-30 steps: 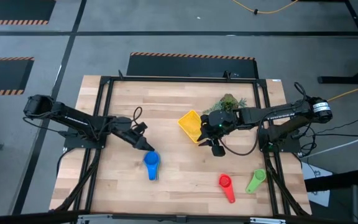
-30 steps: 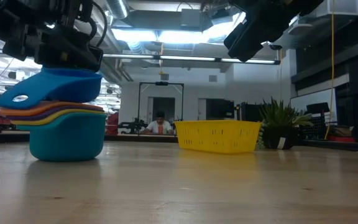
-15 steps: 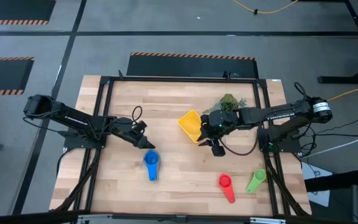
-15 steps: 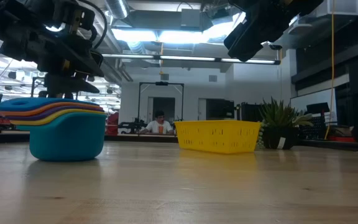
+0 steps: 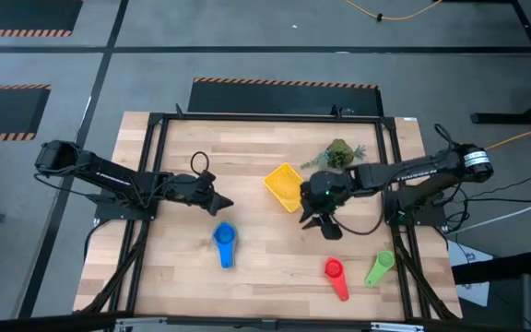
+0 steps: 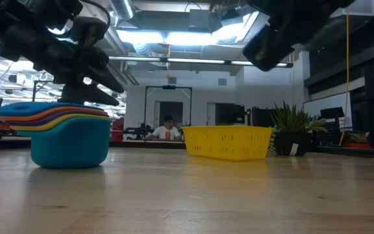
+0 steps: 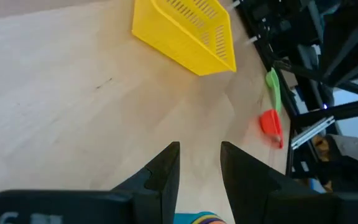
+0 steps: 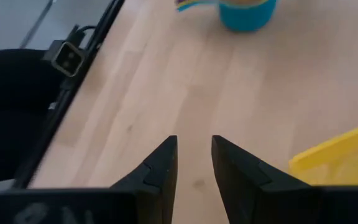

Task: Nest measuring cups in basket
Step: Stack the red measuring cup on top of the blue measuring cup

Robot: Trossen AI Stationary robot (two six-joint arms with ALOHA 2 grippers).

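The left gripper [image 5: 223, 203] hung above the table with its two dark fingers [image 7: 164, 174] set a narrow gap apart and nothing between them. It sat just behind and above the nested stack of measuring cups [image 5: 225, 243], not touching it. In the low view the stack [image 6: 63, 133] stood on the wood as a blue bowl with yellow, purple, orange and blue handles fanned flat over its rim, and the left gripper [image 6: 99, 81] showed raised over its far side. The top edge of that stack just peeked in under the fingers in the left wrist view [image 7: 194, 218].

The right gripper [image 5: 325, 224] hovered near the table's middle, just in front of the yellow basket [image 5: 284, 184]. Its fingers [image 8: 160, 168] also stood slightly parted and held nothing. Its wrist camera looked over bare wood toward the blue cup stack [image 8: 246, 11], with a corner of the basket [image 8: 347, 155] at the edge.

The basket lay between the two grippers, with no cup visible in it, beside a green plant sprig [image 5: 339, 152]. A red measuring cup [image 5: 336, 275] and a green measuring cup [image 5: 379, 267] lay apart from each other near the table's front right, well away from the basket. The wooden table [image 5: 265, 277] carried all of it.
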